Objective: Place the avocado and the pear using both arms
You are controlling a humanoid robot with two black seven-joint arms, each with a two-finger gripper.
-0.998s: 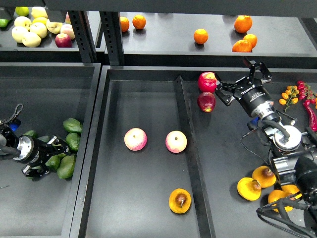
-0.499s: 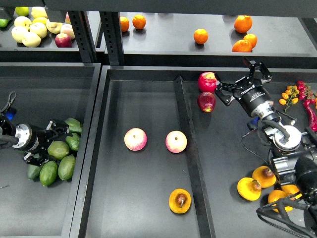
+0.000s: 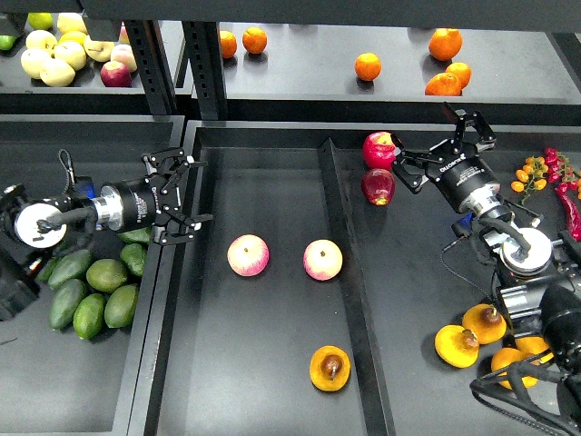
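Note:
Several green avocados (image 3: 91, 289) lie in a pile in the left tray. A whole orange-yellow pear (image 3: 329, 367) with a brown neck lies neck up in the middle tray, near the front. My left gripper (image 3: 191, 193) is open and empty, hovering over the wall between the left and middle trays, up and to the right of the avocados. My right gripper (image 3: 438, 143) is open and empty at the back of the right tray, next to two red apples (image 3: 379, 151).
Two pink round fruits (image 3: 248, 255) (image 3: 322, 260) lie mid-tray. More whole pears (image 3: 457, 346) lie front right under my right arm. Red and orange peppers (image 3: 545, 168) sit at the far right. Oranges (image 3: 368, 66) and yellow fruits (image 3: 56, 56) are on the back shelf.
My left gripper has risen from the avocado pile and swung up and right to the tray wall, open and empty. The avocados were nudged. The right arm has not moved.

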